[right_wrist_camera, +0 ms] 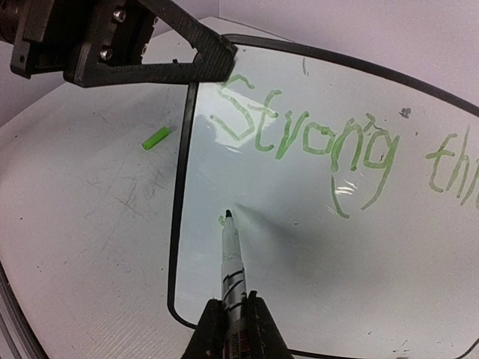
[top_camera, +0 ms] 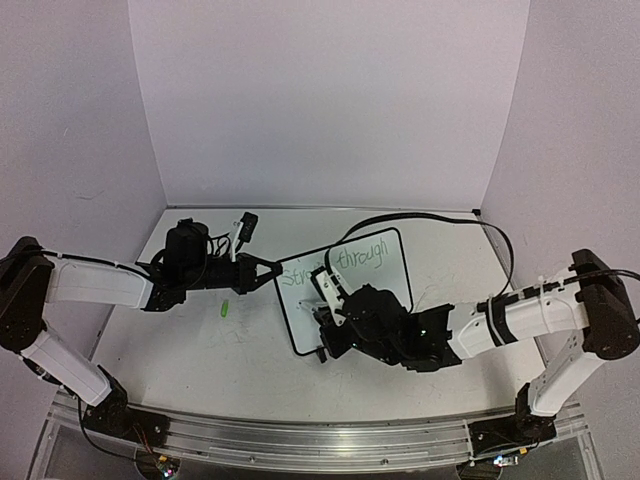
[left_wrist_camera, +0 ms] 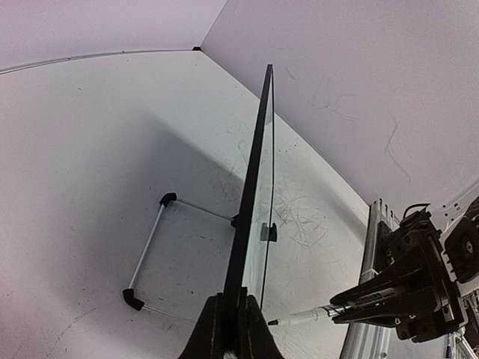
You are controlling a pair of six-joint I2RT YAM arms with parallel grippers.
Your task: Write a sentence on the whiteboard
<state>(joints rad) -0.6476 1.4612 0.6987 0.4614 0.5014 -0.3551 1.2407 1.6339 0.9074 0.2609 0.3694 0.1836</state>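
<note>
Here, your right tool [right_wrist_camera: 233, 318] is clenched on the marker [right_wrist_camera: 230, 254], tip at the whiteboard [right_wrist_camera: 314, 254], near the left edge of the surface [top_camera: 200, 340], below "Strong" of the sentence [right_wrist_camera: 307, 138]; blank space lies rightward. Your left tool [right_wrist_camera: 213, 63] clamps its left edge.

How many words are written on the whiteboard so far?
2. "Strong" sits by the whiteboard edge clamped by the left end effector; "through" follows on the same line. More may be hidden under the right arm.
</note>
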